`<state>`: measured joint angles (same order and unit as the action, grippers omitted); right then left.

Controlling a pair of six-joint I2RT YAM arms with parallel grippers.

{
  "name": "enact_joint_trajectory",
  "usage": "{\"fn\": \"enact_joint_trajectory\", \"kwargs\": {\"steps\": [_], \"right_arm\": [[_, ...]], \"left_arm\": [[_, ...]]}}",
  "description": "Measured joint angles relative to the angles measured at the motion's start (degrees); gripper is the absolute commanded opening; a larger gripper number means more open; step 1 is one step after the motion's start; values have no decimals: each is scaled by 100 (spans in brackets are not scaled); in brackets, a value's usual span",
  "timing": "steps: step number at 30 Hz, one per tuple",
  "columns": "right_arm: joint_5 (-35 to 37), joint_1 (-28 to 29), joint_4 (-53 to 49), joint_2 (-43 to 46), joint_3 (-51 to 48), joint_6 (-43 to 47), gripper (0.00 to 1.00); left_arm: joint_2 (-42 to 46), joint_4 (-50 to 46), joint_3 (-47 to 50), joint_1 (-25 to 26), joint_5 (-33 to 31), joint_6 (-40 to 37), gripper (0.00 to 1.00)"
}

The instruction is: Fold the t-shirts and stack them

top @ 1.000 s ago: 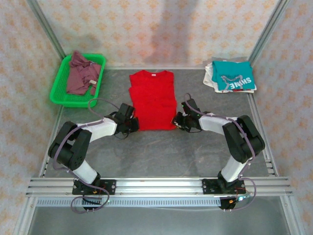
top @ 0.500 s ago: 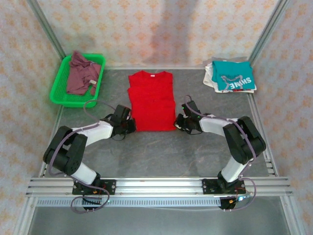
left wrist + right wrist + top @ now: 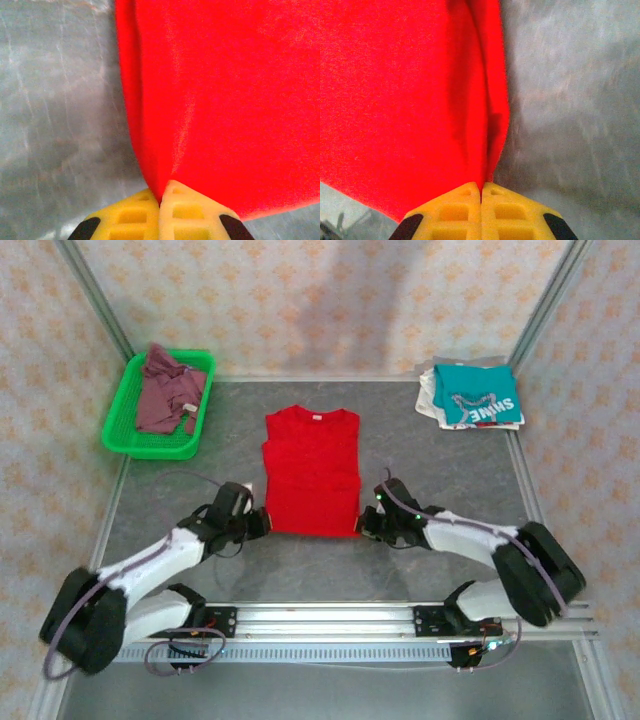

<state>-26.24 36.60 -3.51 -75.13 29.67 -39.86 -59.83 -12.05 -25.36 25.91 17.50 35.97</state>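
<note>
Two grippers are closed on the near corners of the red t-shirt (image 3: 312, 472), one at each side. The left gripper (image 3: 262, 523) is clamped on the near left corner. In the left wrist view its yellow fingertips (image 3: 185, 210) are seen pressed together, with a pinch of red cloth caught between them. The right gripper (image 3: 366, 525) is clamped on the near right corner. In the right wrist view its yellow pads (image 3: 452, 210) are likewise brought together on a fold of the red fabric.

The red t-shirt is spread flat in the middle of the grey table (image 3: 430, 480), with its collar toward the far wall. Its sides are turned in, so that a narrow rectangle is formed. Both arms are stretched low over the table toward it.

At the far right corner, the teal t-shirt (image 3: 480, 392) printed "SHINE" is laid folded on top of the whitish t-shirt (image 3: 428, 398). At the far left, the mauve t-shirt (image 3: 165, 390) is left crumpled inside the green basket (image 3: 150, 450), well apart from the red one.
</note>
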Motion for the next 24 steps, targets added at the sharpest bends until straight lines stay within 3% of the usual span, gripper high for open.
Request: {"fn": "enact_joint_trajectory", "kwargs": {"steps": [5,8,13,24], "right_arm": [[299,540,-352,1178,-389,-201,0],[487,732,-566,1720,-490,-295,0],[796,752,-813,2087,-461,-358,0],[1622,629,-1172,1408,1088,162,0]], "left_arm": [[1893,-785,245,459,-116,321,0],[2470,-1108,396,743,-186,610,0],[2553,-1497,367,999,-369,774,0],[1731,-1355,-1047,796,-890,184,0]]}}
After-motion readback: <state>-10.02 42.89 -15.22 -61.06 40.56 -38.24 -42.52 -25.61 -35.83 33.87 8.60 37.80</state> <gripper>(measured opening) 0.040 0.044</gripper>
